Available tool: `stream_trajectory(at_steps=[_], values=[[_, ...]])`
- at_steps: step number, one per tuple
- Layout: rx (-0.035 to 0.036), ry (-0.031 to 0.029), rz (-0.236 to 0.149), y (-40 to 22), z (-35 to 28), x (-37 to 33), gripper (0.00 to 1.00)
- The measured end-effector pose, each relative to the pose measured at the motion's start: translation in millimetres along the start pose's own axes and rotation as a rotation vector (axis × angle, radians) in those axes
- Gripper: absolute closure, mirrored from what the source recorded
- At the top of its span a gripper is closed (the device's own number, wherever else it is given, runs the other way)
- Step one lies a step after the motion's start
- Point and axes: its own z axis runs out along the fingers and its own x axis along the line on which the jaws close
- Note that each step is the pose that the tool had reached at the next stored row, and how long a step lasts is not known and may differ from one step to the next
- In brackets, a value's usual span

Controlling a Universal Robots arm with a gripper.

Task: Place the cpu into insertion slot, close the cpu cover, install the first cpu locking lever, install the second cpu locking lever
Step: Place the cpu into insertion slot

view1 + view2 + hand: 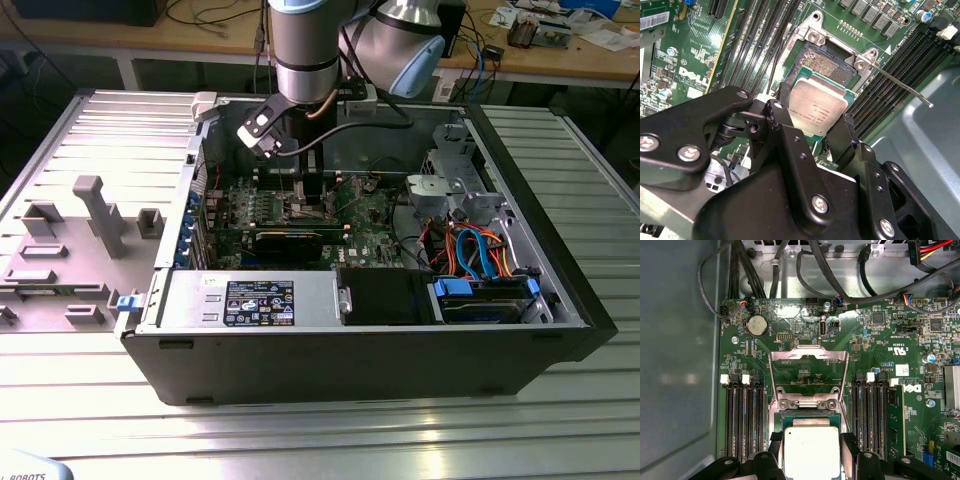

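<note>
The claw (812, 109), clenched on the cpu (820, 102), hangs over the insertion slot (826, 62) near the exterior view's centre, cpu cover (809, 354) raised. A tilted or offset descent could bend its contacts.

A lab — cluttered workbench (585, 66), slotted metal table (400, 430).

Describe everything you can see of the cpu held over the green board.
The cpu is a small flat square: a dull silver-grey metal lid with faint print, on a thin green edge. The pincer is shut on it, black fingers pressing two opposite sides. It hangs over the near part of the insertion slot, seemingly not yet seated; the slot's contacts show beyond it.
</note>
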Motion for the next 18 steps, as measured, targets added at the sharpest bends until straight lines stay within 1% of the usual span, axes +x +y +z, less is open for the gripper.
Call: stream_trajectory(at_steps=[4,6,7,9,11,15,16,18], values=[[0.0,0.0001,0.0,0.0,0.1,0.0,0.46],[-0.0003,0.0005,0.0,-0.1,1.9,0.0,0.46],[-0.0001,0.0001,0.0,-0.5,5.1,0.4,0.46],[0.0,0.0001,0.0,-1.4,8.8,1.1,0.46],[0.0,0.0001,0.0,-3.2,14.4,1.5,0.46],[0.0,0.0,0.001,-4.0,22.3,1.4,0.46],[0.0,0.0,0.001,-4.3,25.5,1.4,0.46],[-0.0001,0.0,0.001,-4.7,28.3,1.3,0.46]])
